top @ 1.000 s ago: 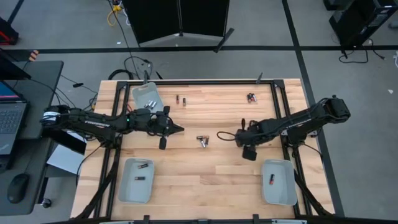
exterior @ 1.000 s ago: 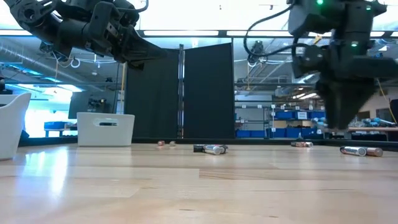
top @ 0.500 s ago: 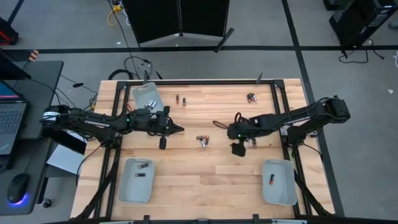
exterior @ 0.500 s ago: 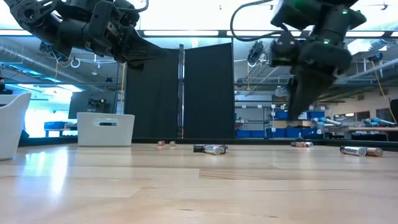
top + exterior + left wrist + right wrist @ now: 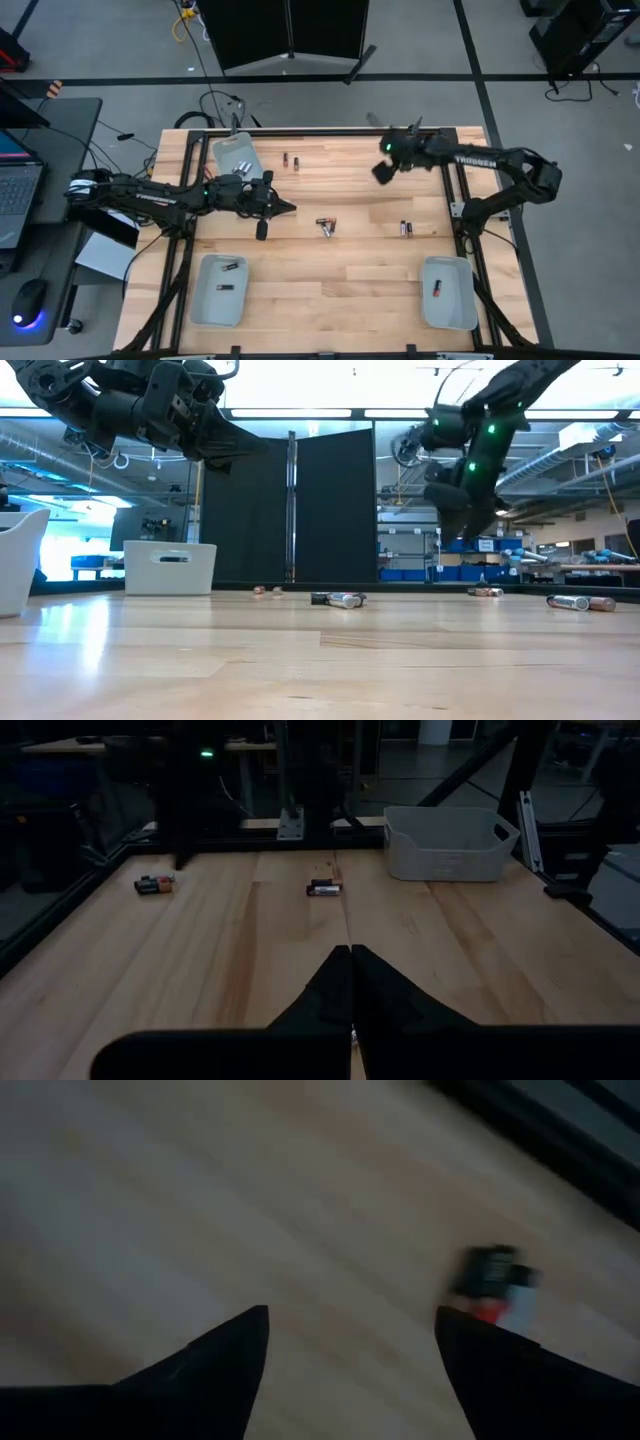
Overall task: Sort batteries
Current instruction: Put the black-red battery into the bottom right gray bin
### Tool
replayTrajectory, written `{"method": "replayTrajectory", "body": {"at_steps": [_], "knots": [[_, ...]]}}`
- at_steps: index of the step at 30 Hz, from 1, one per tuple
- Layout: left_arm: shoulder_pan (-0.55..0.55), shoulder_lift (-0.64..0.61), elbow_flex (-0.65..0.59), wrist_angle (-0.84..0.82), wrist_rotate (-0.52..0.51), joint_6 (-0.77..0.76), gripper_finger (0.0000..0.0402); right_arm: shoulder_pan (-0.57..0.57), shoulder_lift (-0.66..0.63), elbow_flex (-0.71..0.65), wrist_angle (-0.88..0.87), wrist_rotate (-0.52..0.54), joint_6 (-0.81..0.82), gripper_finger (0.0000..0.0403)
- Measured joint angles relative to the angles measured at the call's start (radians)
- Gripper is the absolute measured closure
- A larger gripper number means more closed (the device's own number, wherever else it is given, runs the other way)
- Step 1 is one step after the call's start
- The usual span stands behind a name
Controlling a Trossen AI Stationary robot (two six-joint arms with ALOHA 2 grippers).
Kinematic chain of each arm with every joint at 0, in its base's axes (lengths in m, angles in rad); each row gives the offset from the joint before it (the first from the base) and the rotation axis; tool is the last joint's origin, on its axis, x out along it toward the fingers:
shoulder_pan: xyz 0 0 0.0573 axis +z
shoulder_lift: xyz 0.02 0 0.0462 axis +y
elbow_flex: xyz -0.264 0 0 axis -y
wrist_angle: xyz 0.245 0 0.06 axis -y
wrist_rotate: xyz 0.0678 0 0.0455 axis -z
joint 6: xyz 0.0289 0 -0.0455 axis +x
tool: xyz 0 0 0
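We see the right tool [image 5: 350, 1345] hanging open above the far side of the surface [image 5: 300, 290], near two batteries [image 5: 495, 1280]. The left tool [image 5: 285, 208] is closed and empty near the middle, with other batteries [image 5: 326, 226] scattered beyond it.

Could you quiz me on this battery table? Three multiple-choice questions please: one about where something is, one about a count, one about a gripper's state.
1. Where is the right gripper?
A. Near the table's far edge
B. Over the near right tray
C. Beside the left gripper

2. How many pale grey trays are on the table?
A. One
B. Three
C. Five

3. The left gripper is:
A. Wide open
B. Shut, empty
C. Holding a battery

Answers: 1 A, the high view shows it there. 2 B, two near trays and one far. 3 B, its fingers meet with nothing between.
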Motion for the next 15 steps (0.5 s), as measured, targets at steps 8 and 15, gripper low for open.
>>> {"method": "replayTrajectory", "body": {"at_steps": [8,15], "knots": [[0.0,0.0,0.0,0.0,-0.011,0.0,0.0394,-0.2,0.0,0.0,0.001,-0.014,-0.031,0.0177],[0.0,0.0,0.0,-0.003,-0.011,0.0,0.0394,-0.255,0.0,0.0,0.016,-0.013,-0.085,0.0294]]}}
